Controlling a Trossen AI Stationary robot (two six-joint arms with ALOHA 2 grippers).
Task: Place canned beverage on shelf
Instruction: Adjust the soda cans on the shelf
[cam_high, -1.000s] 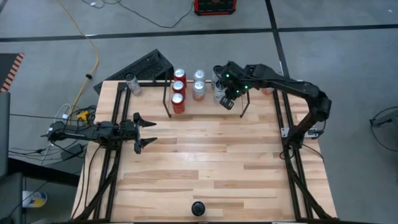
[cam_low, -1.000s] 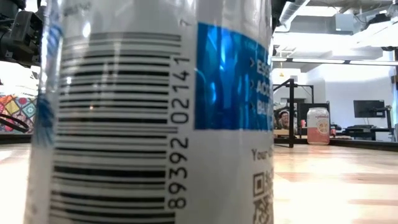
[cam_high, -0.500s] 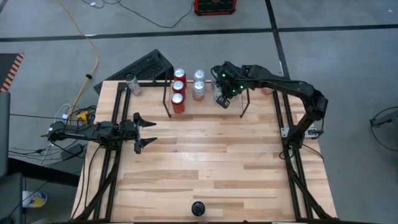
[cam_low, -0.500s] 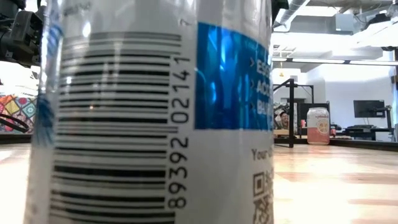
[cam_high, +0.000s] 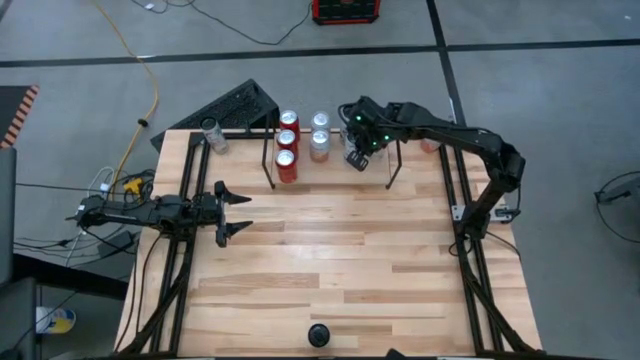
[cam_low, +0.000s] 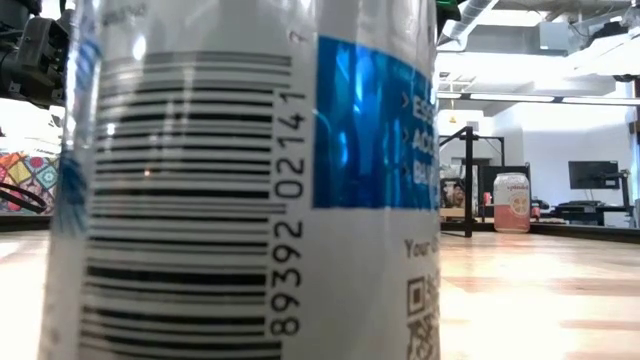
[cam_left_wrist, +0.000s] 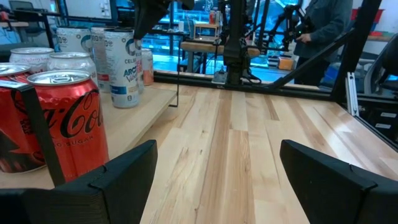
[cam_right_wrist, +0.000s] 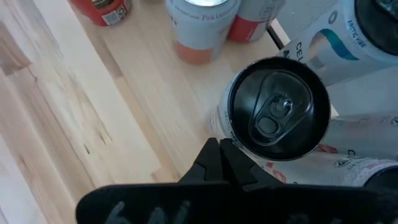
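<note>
Can with the black top (cam_right_wrist: 278, 107) sits right under your right jaws (cam_high: 357, 143), which are pinched fully together, gripping nothing, at the table's (cam_high: 340, 250) one o'clock inside the shelf (cam_high: 392, 165). Red cans (cam_high: 286, 165) stand at eleven o'clock. Your left jaws (cam_high: 236, 210) wait wide apart, empty, at nine o'clock.

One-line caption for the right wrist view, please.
Shut right gripper hovers beside a black-topped white can standing among other cans on the wooden shelf.
</note>
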